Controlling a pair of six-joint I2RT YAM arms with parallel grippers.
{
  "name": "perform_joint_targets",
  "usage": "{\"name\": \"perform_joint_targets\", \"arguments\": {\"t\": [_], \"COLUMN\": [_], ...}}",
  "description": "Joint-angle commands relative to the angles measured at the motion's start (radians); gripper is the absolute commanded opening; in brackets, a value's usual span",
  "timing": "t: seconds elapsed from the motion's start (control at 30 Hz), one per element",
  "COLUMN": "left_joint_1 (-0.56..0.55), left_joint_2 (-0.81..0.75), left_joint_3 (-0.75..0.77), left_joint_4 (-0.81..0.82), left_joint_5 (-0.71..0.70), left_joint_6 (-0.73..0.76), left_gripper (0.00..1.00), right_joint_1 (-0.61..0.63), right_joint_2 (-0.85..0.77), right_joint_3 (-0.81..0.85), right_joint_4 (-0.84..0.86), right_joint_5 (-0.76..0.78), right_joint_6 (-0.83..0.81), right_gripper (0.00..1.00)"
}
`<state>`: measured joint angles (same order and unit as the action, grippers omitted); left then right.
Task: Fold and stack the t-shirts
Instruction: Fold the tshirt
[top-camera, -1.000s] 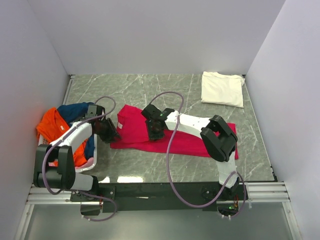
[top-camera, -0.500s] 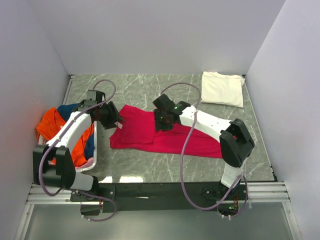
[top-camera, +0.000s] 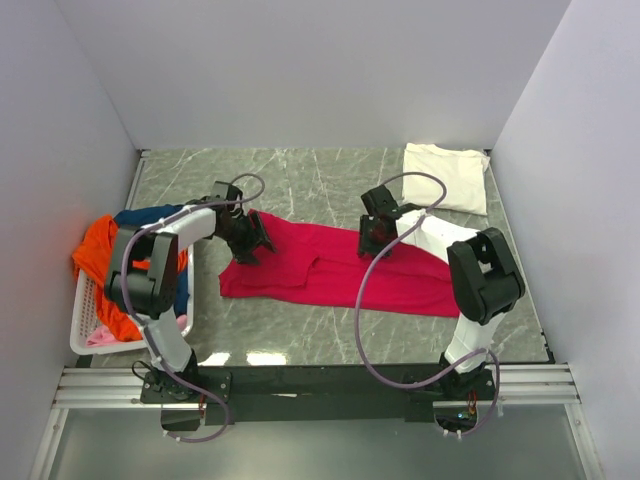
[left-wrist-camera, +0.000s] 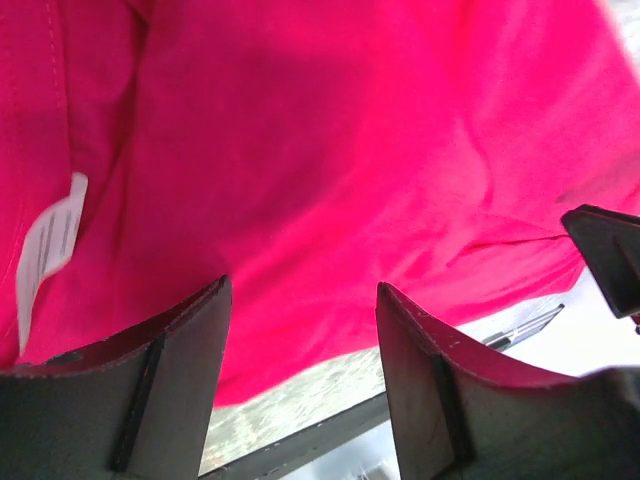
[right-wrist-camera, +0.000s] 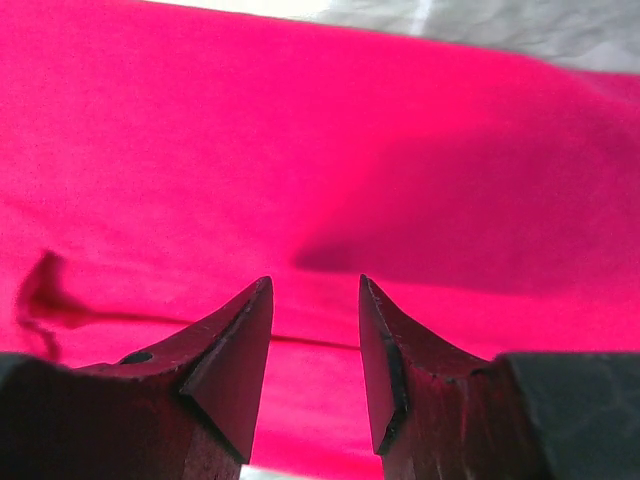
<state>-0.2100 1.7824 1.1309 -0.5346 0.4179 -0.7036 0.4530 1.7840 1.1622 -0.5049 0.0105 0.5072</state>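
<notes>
The crimson-pink t-shirt (top-camera: 330, 272) lies flat and long across the middle of the table. In the left wrist view the crimson-pink shirt (left-wrist-camera: 350, 150) shows its white neck label (left-wrist-camera: 48, 245). My left gripper (top-camera: 254, 240) stands open at the shirt's far left corner, and nothing sits between its fingers (left-wrist-camera: 300, 295). My right gripper (top-camera: 373, 243) hovers open over the shirt's far edge further right, jaws apart above the crimson-pink cloth (right-wrist-camera: 300, 130) with nothing in them (right-wrist-camera: 315, 290). A folded cream-white t-shirt (top-camera: 445, 178) rests at the back right.
A white slatted basket (top-camera: 82, 338) stands at the left edge, holding an orange shirt (top-camera: 100, 255), a navy one (top-camera: 150, 220) and a pale pink one (top-camera: 100, 336). Grey walls close in the table on three sides.
Both grippers have moved away from the near side and to the right, opened and let go of the crimson-pink shirt. Its left part now lies spread out more to the right.
</notes>
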Motion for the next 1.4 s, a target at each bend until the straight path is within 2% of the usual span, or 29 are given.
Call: {"name": "perform_joint_targets", "arguments": {"t": [0.0, 0.17, 0.27, 0.57, 0.8, 0.97, 1.13, 1.23, 1.37], "left_joint_1": [0.003, 0.037, 0.057, 0.069, 0.069, 0.060, 0.038, 0.018, -0.012], "left_joint_2": [0.047, 0.141, 0.199, 0.386, 0.529, 0.529, 0.459, 0.402, 0.306], "left_joint_3": [0.069, 0.076, 0.116, 0.421, 0.679, 0.799, 0.849, 0.846, 0.740], "left_joint_4": [0.038, 0.076, 0.061, -0.034, -0.065, -0.065, -0.079, -0.085, -0.077], "left_joint_5": [0.058, 0.093, 0.062, -0.034, 0.013, 0.032, 0.029, 0.007, -0.022], "left_joint_6": [-0.004, -0.013, 0.013, 0.088, 0.121, 0.125, 0.130, 0.135, 0.144], "left_gripper": [0.65, 0.65, 0.65, 0.64, 0.64, 0.65, 0.66, 0.67, 0.68], "right_joint_1": [-0.020, -0.040, -0.039, -0.037, 0.007, 0.032, 0.030, 0.030, 0.029], "right_joint_2": [-0.011, 0.025, 0.043, 0.012, -0.049, -0.092, -0.172, -0.204, -0.238], "right_joint_3": [-0.039, -0.070, -0.073, -0.125, -0.156, -0.130, -0.089, -0.081, -0.136], "right_joint_4": [0.095, 0.126, 0.103, 0.013, -0.007, -0.037, -0.078, -0.106, -0.113], "right_joint_5": [-0.004, -0.032, -0.040, -0.084, -0.161, -0.133, -0.040, -0.017, -0.012], "right_joint_6": [-0.051, -0.047, -0.033, 0.043, 0.057, 0.065, 0.064, 0.045, 0.031], "right_gripper": [0.47, 0.47, 0.47, 0.45, 0.45, 0.45, 0.45, 0.45, 0.45]}}
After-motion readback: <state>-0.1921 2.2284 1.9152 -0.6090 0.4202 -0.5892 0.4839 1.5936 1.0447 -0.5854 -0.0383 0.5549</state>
